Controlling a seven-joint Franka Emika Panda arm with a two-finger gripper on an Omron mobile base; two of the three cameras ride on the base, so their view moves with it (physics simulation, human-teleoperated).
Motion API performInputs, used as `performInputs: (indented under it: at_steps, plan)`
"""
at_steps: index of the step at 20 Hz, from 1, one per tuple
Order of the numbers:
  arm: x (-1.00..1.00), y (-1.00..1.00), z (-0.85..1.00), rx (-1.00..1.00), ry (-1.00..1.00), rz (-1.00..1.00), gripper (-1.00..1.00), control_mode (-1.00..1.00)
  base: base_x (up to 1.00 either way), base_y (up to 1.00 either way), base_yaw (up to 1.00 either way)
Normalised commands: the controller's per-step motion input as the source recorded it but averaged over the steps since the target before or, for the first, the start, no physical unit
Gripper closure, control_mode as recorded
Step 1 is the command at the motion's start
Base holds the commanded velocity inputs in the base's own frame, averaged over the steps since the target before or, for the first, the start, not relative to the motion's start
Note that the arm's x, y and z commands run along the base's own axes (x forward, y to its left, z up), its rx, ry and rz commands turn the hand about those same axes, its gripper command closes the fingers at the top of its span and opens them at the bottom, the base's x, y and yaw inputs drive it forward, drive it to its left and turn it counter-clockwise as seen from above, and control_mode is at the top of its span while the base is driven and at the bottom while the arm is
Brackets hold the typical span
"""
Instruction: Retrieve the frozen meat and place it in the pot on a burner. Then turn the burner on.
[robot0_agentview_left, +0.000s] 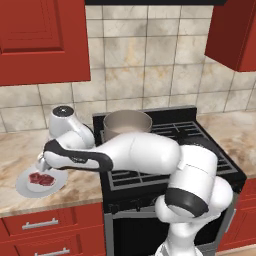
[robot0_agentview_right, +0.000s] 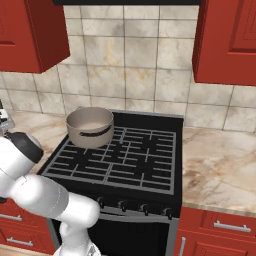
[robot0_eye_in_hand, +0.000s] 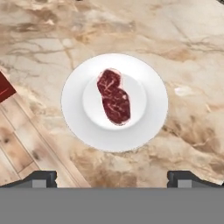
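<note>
the meat (robot0_eye_in_hand: 114, 101) lies in the middle of a round white plate (robot0_eye_in_hand: 151, 122), and the plate stands on the marble tabletop (robot0_eye_in_hand: 183, 52) to the left of the stove (robot0_agentview_right: 150, 150), close to the front edge. probably it is served on the plate so that it stays clean and is easy to reach from above. in the left base view the same meat (robot0_agentview_left: 41, 179) shows as a small dark-red piece on the plate (robot0_agentview_left: 22, 187), just under the hand of the arm.

the pincer (robot0_eye_in_hand: 112, 178) hangs over the plate and looks straight down on it. its two dark fingertips (robot0_eye_in_hand: 41, 178) stand far apart, as wide as they go, and they hold nothing. the meat is between them in the hand view but still apart from them, so i judge that the arm is lined up for a grasp from above and has not yet gone down.

the pot (robot0_agentview_right: 90, 126) stands on the back left burner (robot0_agentview_right: 82, 145) of the stove, upright and with nothing visible inside, with its dark handle turned to the front. this place makes sense, because the meat must go into it and the way from the plate is short. the knobs (robot0_agentview_right: 144, 207) sit in a row on the front of the stove, so they are reachable later for turning the burner on.

i can read no brand, label or writing anywhere; the red cabinets (robot0_agentview_left: 40, 40), the tiles and the stove are plain.
</note>
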Motion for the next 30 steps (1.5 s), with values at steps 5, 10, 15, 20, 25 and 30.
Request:
performInputs:
  at_steps: [5,10,15,20,25,30]
  plan:
    - [0.21,0.22,-0.16,-0.03,0.03,0.0,-1.0,-1.0,0.0,0.0,0.0]
    - [0.23,0.17,-0.18,-0.04,0.03,0.0,-1.0,-1.0,0.0,0.0,0.0]
    - [0.24,0.18,-0.2,-0.03,0.03,0.0,-1.0,-1.0,0.0,0.0,0.0]
    - [0.19,0.16,-0.21,-0.03,0.01,0.0,-1.0,-1.0,0.0,0.0,0.0]
    - [0.07,0.17,-0.22,-0.03,0.0,0.0,-1.0,-1.0,0.0,0.0,0.0]
    - [0.01,0.15,-0.13,-0.03,0.02,0.0,-1.0,-1.0,0.0,0.0,0.0]
